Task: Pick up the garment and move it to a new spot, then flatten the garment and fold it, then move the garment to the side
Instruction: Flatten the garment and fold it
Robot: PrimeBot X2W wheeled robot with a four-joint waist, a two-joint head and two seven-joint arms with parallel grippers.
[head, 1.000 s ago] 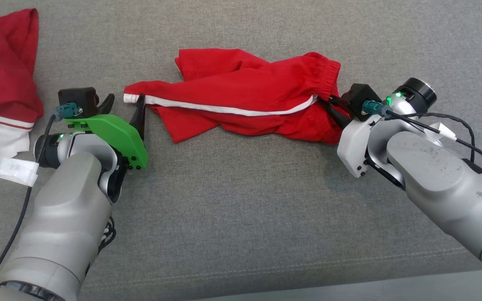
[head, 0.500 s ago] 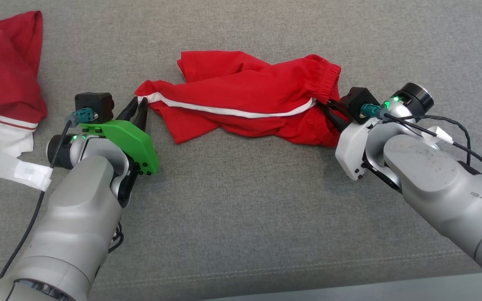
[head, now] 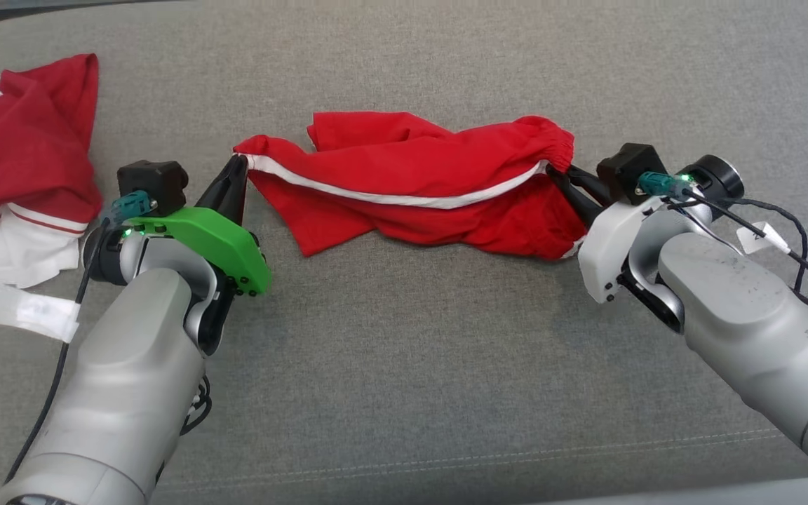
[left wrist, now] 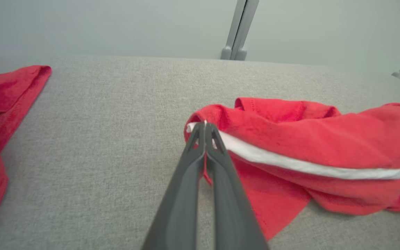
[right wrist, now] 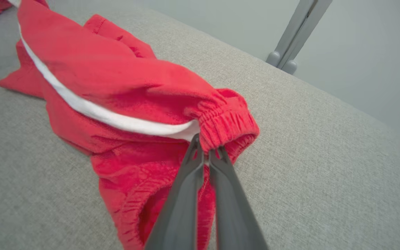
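garment (head: 411,168): red, with a white stripe (head: 390,199) along its length; bunched and drawn out sideways across the middle of the bench, its lower folds resting on the cloth
left pincer (head: 238,163): shut tight on the garment's left corner, right where the white stripe ends; in the left wrist view the two dark fingers (left wrist: 186,180) meet at the tips with a sliver of red cloth between them
right pincer (head: 557,172): shut on the garment's right end, gripping the gathered elastic waistband (right wrist: 227,118) just beside the stripe's other end
bench (head: 404,365): covered in grey woven cloth, with a stitched seam near the front edge
second garment (head: 32,154): red and white, heaped at the far left of the bench, well apart from the held one
white tag (head: 18,312): on the left arm's cable, just in front of the second garment
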